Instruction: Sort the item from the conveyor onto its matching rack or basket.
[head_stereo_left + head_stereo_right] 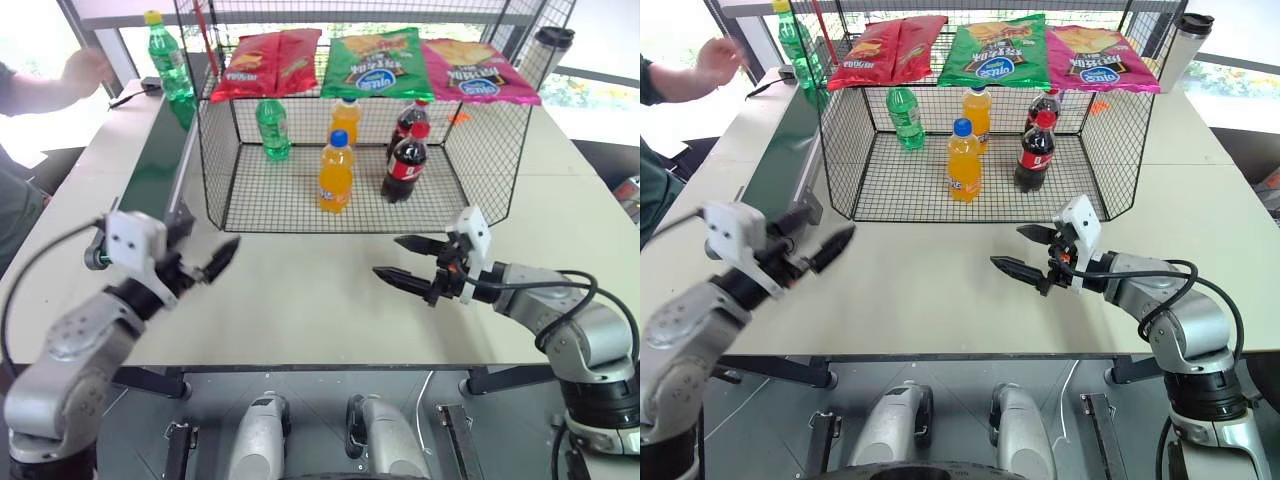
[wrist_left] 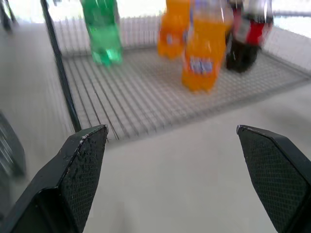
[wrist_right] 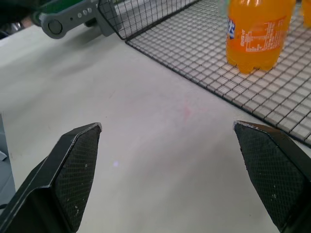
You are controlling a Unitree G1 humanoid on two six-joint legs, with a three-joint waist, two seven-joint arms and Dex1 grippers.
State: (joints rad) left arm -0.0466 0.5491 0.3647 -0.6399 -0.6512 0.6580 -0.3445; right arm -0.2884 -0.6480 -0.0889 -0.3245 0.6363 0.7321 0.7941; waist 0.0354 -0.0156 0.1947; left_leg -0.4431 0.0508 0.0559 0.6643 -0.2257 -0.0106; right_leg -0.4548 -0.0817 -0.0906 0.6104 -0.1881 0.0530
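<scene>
At my far left a person's hand (image 1: 85,68) hovers by the conveyor (image 1: 155,165), where the green bottle (image 1: 171,62) stands upright at the far end, yellow cap up, long axis vertical. My left gripper (image 1: 205,262) hangs spread wide and empty beside the belt's near roller. Bare table (image 1: 300,300) lies open between my arms, bounded ahead by the cage (image 1: 470,150). My right gripper (image 1: 400,262) is also spread, empty.

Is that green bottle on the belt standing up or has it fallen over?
Upright. The green bottle stands on the belt's far end with its yellow cap on top, outside the cage.
</scene>
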